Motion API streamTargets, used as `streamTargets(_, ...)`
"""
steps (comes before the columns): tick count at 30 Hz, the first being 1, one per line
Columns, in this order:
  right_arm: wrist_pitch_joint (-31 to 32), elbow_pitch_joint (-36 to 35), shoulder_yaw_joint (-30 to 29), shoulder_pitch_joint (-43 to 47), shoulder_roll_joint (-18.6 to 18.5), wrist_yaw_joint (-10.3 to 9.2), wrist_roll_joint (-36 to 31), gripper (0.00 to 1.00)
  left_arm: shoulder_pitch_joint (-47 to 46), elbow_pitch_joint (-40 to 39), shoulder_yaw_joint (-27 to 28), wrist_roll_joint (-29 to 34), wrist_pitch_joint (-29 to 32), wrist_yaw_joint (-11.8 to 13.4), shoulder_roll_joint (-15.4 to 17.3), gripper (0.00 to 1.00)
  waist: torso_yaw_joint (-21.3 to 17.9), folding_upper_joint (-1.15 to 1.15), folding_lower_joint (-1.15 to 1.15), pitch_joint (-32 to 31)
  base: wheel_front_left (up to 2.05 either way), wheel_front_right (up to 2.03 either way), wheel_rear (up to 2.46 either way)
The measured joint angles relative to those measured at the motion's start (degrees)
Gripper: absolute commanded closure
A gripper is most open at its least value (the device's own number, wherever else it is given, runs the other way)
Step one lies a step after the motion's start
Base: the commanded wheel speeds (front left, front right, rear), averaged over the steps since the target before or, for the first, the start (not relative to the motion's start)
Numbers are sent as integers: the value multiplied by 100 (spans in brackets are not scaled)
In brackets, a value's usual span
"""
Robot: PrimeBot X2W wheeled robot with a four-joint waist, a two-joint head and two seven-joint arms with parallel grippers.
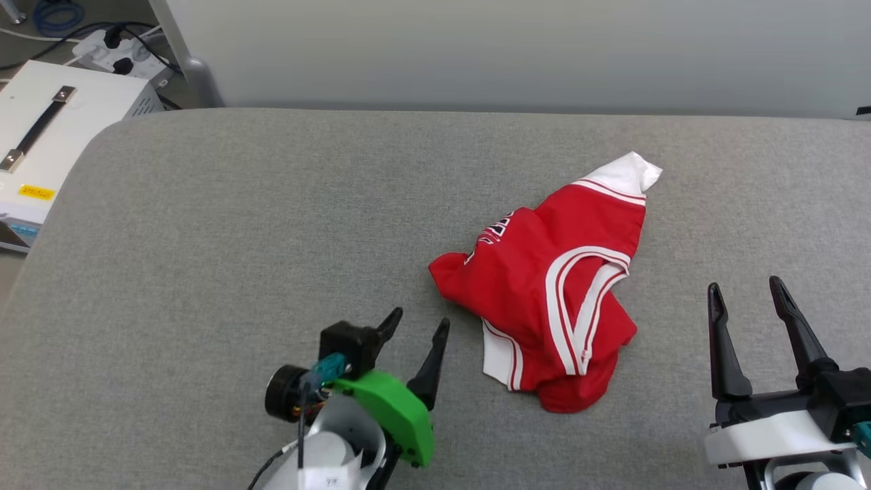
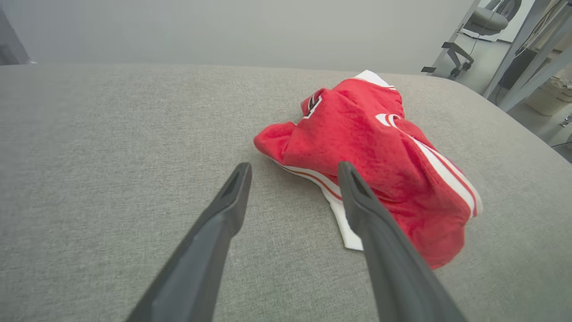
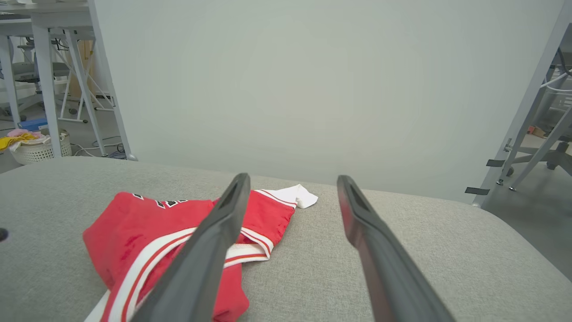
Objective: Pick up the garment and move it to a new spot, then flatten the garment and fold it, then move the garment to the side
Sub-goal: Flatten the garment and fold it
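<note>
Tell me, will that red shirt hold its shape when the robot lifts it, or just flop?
Probably flop: the shirt lies crumpled in soft folds on the grey surface. It looks thin and light, so a push would likely bunch it up.

Grey woven-fabric tabletop [image 1: 204,272], rounded corners. Head view, 10 o'clock: white box with black strap handle [image 1: 61,146]; 11 o'clock: white power strip with black plugs [image 1: 95,49]; 12 o'clock: pale grey wall panel [image 1: 517,47]. Right wrist view, 9 o'clock: white woven basket [image 3: 38,153] holding yellow and pink cloth. Left wrist view, 1 o'clock: grey office chair [image 2: 485,20].
</note>
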Motion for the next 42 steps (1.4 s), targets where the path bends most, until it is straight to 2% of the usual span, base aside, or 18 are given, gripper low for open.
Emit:
streamTargets(4, 0, -4, 45, -51, -1, 0, -9, 0, -393, 98, -263, -8, 1268, 12, -43, 0, -101, 0, 0, 170, 0, 0, 0)
streamTargets(8, 0, -14, 124, -137, 0, 0, -45, 0, -686, 143, -468, -20, 2306, 126, -63, 0, -230, 0, 0, 352, 0, 0, 0)
streamTargets(14, 0, -26, 212, -238, 0, 0, -58, 0, -970, 285, -579, -20, 2917, 236, -81, 0, -485, 0, 0, 592, 0, 0, 0)
streamTargets(21, 0, -20, 211, -314, -1, 0, -57, 0, -1087, 601, -654, -1, 2986, 277, -91, 0, -738, 0, 0, 847, 0, 0, 0)
streamTargets(22, 0, -19, 210, -320, -1, 0, -57, 0, -1096, 634, -656, -5, 2986, 276, -98, 36, -758, 0, 0, 872, 0, 0, 0)
streamTargets(23, 0, -16, 207, -326, -1, 0, -55, 0, -1115, 670, -660, -8, 2984, 243, -101, 100, -777, 0, 0, 901, 0, 0, 0)
streamTargets(29, 0, 22, 131, -361, -2, 0, -51, 0, -1172, 870, -678, -101, 2798, 129, -159, 100, -751, 0, 0, 910, 0, 0, 0)
streamTargets(34, 0, 113, 84, -353, 0, 0, -52, 0, -925, 924, -470, -215, 2350, 238, -91, 100, -568, 0, 0, 601, 0, 0, 0)
streamTargets(42, 0, 205, 3, -168, -1, 0, 5, 0, -703, 219, 197, -242, 1927, 714, 725, 100, -247, 0, 0, 136, 0, 0, 0)
